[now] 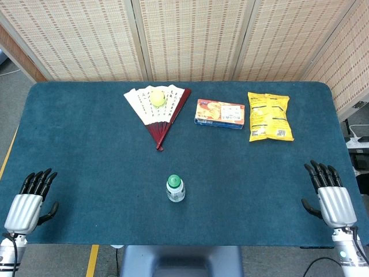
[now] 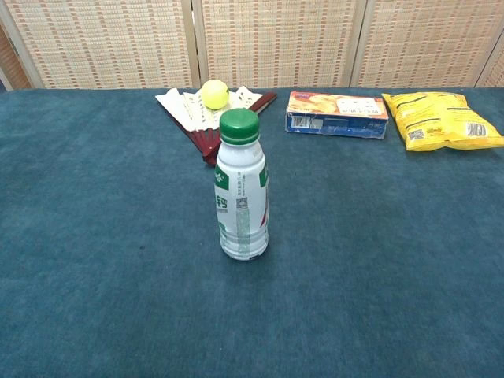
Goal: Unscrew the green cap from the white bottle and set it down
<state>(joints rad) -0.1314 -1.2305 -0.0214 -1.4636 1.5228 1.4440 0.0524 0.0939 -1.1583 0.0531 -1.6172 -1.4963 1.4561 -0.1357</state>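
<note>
In the head view, the white bottle (image 1: 176,190) stands upright at the lower centre of the frame, with the green cap (image 1: 173,181) on it. The left hand (image 1: 30,202) at lower left and the right hand (image 1: 330,196) at lower right hold nothing, fingers apart. In the chest view, the bottle stands in the centre; a folding fan (image 2: 206,114) with a yellow ball (image 2: 214,94) on it lies in the upper part, behind the bottle.

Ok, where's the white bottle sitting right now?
The white bottle stands upright near the table's front edge, roughly centred between both hands, green cap on, with the fan behind it.
</note>
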